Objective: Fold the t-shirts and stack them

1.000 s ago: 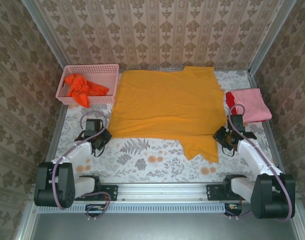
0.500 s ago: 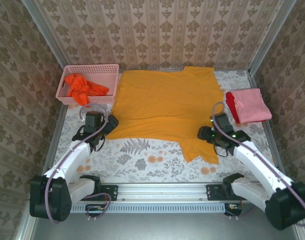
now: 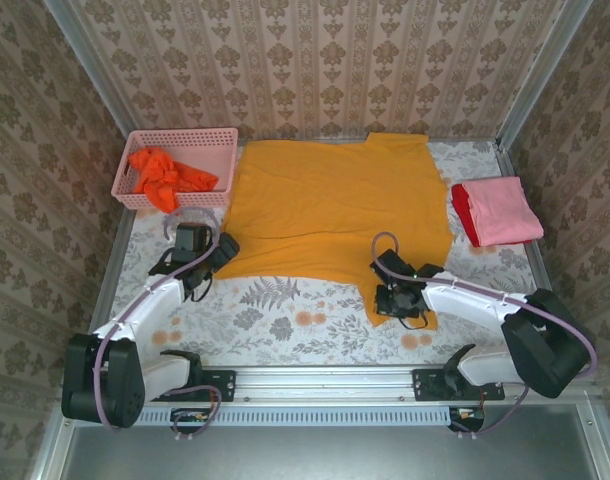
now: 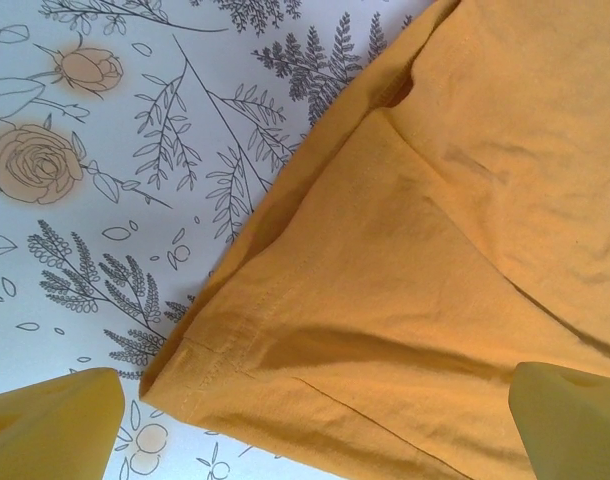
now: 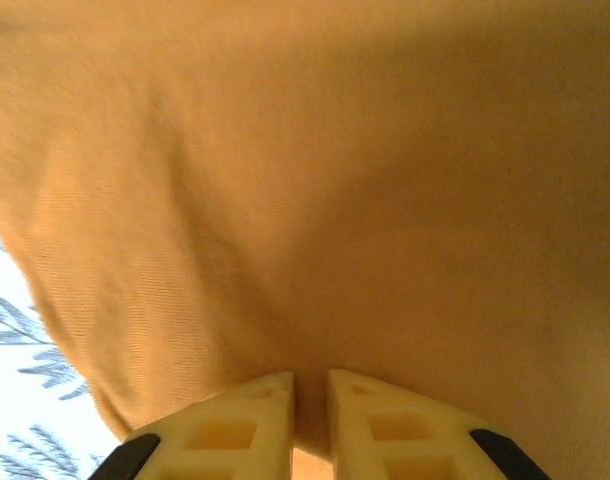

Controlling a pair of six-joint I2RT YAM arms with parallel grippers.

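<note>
Golden-yellow t-shirt spread flat at table centre, left gripper with jaws fully apart, set over the shirt's near-left hem corner, right gripper fingers nearly together — over the near-right sleeve, pink t-shirt folded at far right.
</note>
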